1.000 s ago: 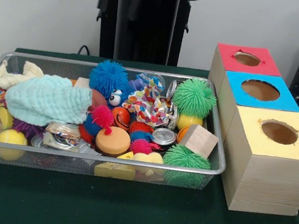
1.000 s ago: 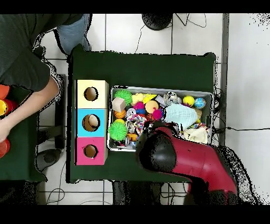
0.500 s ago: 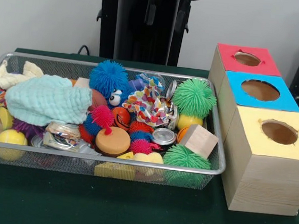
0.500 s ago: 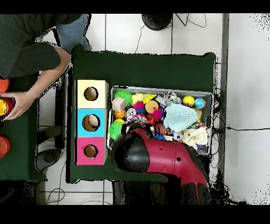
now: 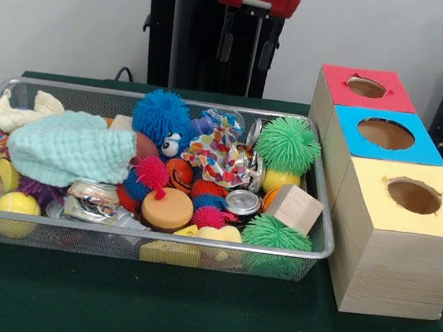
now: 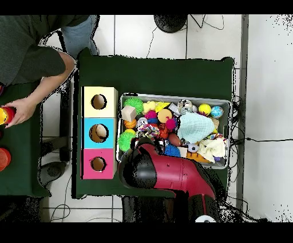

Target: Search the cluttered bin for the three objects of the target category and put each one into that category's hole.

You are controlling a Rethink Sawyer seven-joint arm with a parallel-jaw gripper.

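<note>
The pincer (image 5: 250, 48) hangs high behind the wire bin (image 5: 319, 252) with its two prongs apart and empty, poised to descend, while toys crowd the bin beside the three-holed boxes (image 5: 392, 239).

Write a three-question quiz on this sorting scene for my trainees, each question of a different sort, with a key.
1. True or false: the pincer is inside the wire bin.
2. Which box is nearest the front-view camera? A the red box; B the blue box; C the yellow box.
3. Fill in: the light green cloth lies at the bin's ___ end in the front view.

Key: 1 false, it hangs above the bin's far side; 2 C; 3 left.
</note>
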